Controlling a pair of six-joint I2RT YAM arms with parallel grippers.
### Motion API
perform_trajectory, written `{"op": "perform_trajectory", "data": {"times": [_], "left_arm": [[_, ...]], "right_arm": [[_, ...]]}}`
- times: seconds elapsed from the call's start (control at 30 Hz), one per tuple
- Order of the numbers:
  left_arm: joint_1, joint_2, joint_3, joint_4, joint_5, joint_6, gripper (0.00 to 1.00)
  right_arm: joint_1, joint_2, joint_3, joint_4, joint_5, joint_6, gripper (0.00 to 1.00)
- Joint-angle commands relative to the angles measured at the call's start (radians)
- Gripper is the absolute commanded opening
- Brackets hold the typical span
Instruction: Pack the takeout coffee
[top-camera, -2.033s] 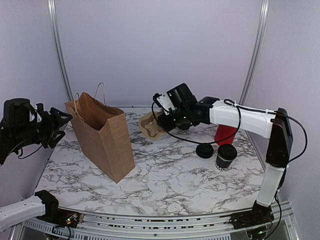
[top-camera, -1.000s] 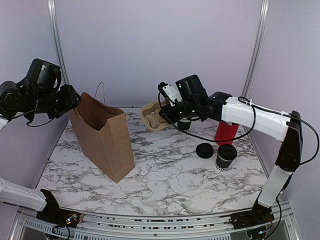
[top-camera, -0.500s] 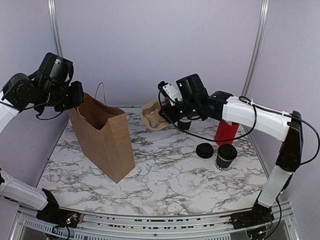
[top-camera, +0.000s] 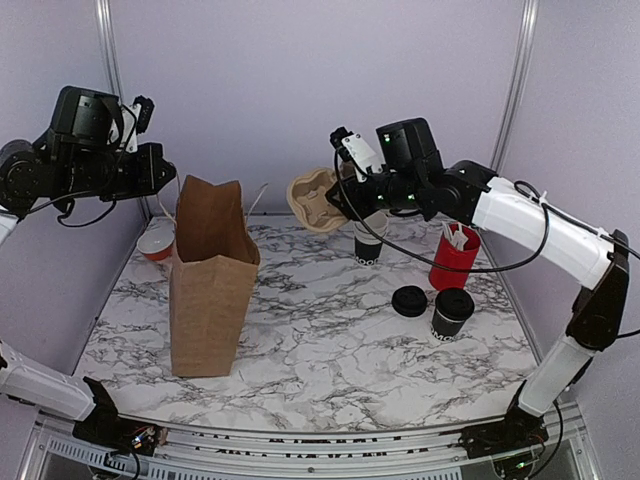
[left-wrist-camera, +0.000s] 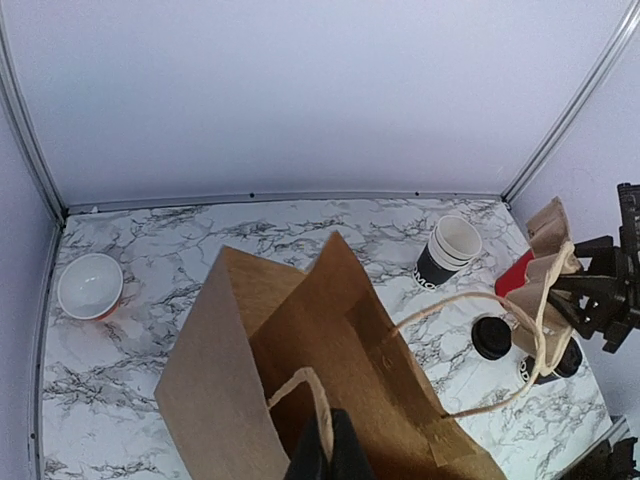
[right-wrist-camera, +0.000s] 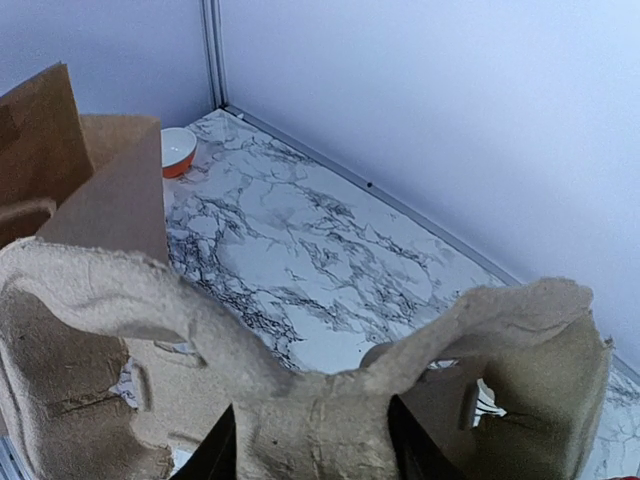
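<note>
The takeout coffee (top-camera: 452, 312), a small black cup with a black lid, stands on the table at the right, apart from both grippers. A brown paper bag (top-camera: 212, 285) stands upright and open at the left. My left gripper (top-camera: 167, 178) is above its back edge; in the left wrist view it (left-wrist-camera: 327, 455) is shut on one of the bag's paper handles (left-wrist-camera: 312, 395). My right gripper (top-camera: 347, 200) holds a pulp cup carrier (top-camera: 312, 200) in the air above the back of the table. That carrier (right-wrist-camera: 320, 420) fills the right wrist view, gripped between the fingers (right-wrist-camera: 215, 452).
A stack of lidless black cups (top-camera: 368, 243) stands under the right gripper. A red holder (top-camera: 452, 257) with white sticks and a low pile of black lids (top-camera: 409, 300) are near the coffee. A red-and-white bowl (top-camera: 155, 243) sits behind the bag at the far left.
The left gripper has shut on the bag's handle, and the bag now stands upright, turned and nearer the front. The right arm has lifted the carrier higher, uncovering the cup stack.
</note>
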Motion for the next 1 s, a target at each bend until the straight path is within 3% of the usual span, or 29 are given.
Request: {"op": "perform_trajectory", "data": {"times": [0.0, 0.57, 0.8, 0.97], "left_arm": [[-0.005, -0.041, 0.029, 0.054, 0.077, 0.079, 0.00], [-0.005, -0.096, -0.083, 0.120, 0.286, 0.180, 0.00], [-0.005, -0.102, -0.086, 0.118, 0.267, 0.227, 0.00], [-0.004, -0.116, -0.053, 0.075, 0.190, 0.354, 0.00]], "right_arm": [[0.005, -0.046, 0.053, -0.027, 0.033, -0.016, 0.40], [0.005, -0.178, 0.076, -0.051, 0.112, -0.091, 0.42], [0.004, -0.205, 0.092, -0.046, 0.133, -0.111, 0.44], [0.005, -0.204, 0.092, -0.050, 0.123, -0.110, 0.44]]}}
